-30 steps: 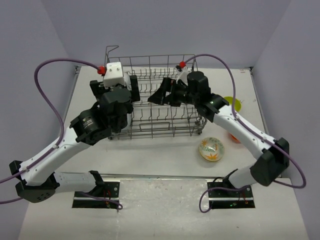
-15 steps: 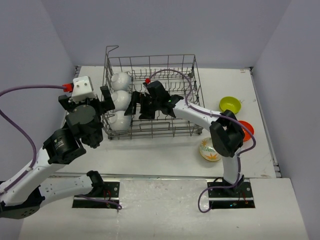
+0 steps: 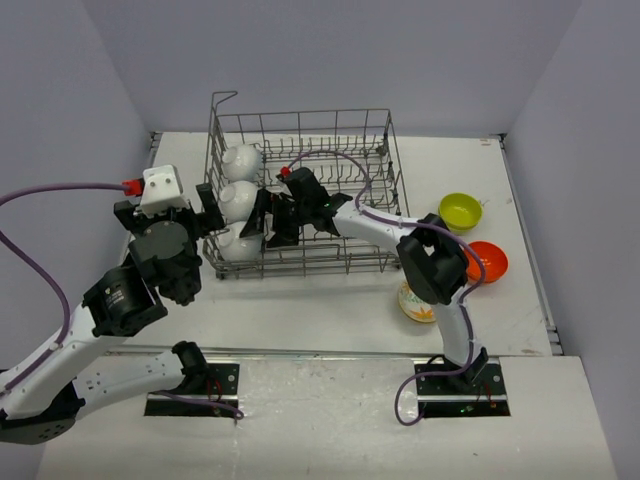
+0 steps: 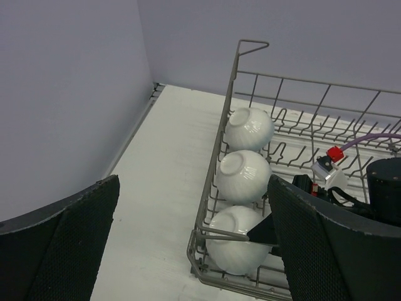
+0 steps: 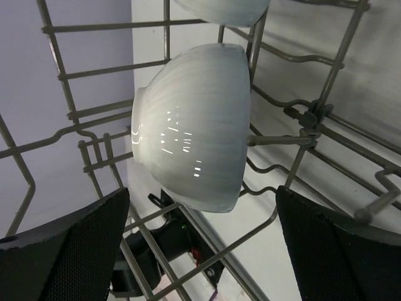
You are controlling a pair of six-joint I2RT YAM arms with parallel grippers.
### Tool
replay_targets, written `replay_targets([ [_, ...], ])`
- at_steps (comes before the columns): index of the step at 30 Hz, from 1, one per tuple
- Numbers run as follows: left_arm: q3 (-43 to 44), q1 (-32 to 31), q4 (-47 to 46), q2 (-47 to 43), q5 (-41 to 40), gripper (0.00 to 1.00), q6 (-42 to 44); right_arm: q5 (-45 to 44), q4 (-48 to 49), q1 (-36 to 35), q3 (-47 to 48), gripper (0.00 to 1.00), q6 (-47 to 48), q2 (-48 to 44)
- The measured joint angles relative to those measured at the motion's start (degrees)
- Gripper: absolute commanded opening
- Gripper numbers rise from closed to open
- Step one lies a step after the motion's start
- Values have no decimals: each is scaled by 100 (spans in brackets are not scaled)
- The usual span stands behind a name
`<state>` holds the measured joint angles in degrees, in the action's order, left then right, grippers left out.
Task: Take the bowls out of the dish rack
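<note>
A grey wire dish rack (image 3: 330, 258) stood on a white table (image 3: 300, 310). Three white bowls (image 3: 234, 199) sat on edge in a row along the rack's left side. The left jaws, at the end of the left arm (image 3: 112, 300), stood wide apart outside the rack's left wall, holding nothing. The right arm (image 3: 375, 225) extended into the rack from its right side. The right jaws were also spread wide, with one white bowl (image 5: 194, 125) just ahead, between the two pads (image 5: 62, 251) and touching neither. To the right of the rack, on the table, lay a yellow-green bowl (image 3: 461, 209), an orange bowl (image 3: 487, 261) and a floral bowl (image 3: 415, 308), the last partly hidden by the right arm.
</note>
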<state>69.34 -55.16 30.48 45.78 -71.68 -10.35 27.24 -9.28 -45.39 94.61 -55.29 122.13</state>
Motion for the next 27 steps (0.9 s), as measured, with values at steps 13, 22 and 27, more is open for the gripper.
replay_targets([
  [13,-173,0,-66,7,-35,100,55,798,846,31,-199,97,-553,166],
  [22,-175,0,-79,7,37,100,55,1043,1687,39,-501,95,-935,168],
  [27,-175,0,-81,7,79,100,55,780,1615,20,-535,95,-911,166],
])
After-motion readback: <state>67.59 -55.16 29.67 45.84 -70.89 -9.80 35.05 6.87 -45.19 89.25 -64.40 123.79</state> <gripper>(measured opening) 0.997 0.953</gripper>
